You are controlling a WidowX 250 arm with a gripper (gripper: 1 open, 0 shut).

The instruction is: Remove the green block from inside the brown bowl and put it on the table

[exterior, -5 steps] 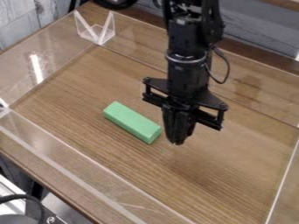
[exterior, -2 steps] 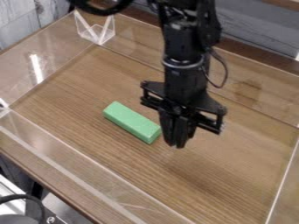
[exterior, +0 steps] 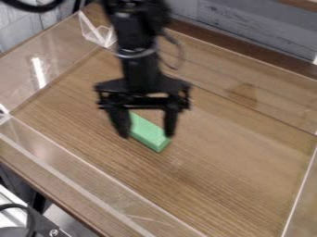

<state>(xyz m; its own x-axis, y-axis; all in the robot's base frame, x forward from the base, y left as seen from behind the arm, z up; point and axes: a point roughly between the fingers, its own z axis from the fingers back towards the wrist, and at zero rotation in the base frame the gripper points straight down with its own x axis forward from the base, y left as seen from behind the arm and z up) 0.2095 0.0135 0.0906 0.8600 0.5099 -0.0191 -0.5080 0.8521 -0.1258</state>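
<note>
— Where is the green block [exterior: 154, 135] lying?
— It is lying flat on the wood-grain surface [exterior: 235, 157], near the middle, well clear of the clear acrylic walls [exterior: 50, 148].
— And what is the pincer [exterior: 144, 118] doing?
— It is pointing straight down over the block, jaws standing wide apart, straddling it and gripping nothing.

Matte green block [exterior: 151, 132], glossy wood-grain table [exterior: 235, 176], clear acrylic walls [exterior: 74, 199]
</note>
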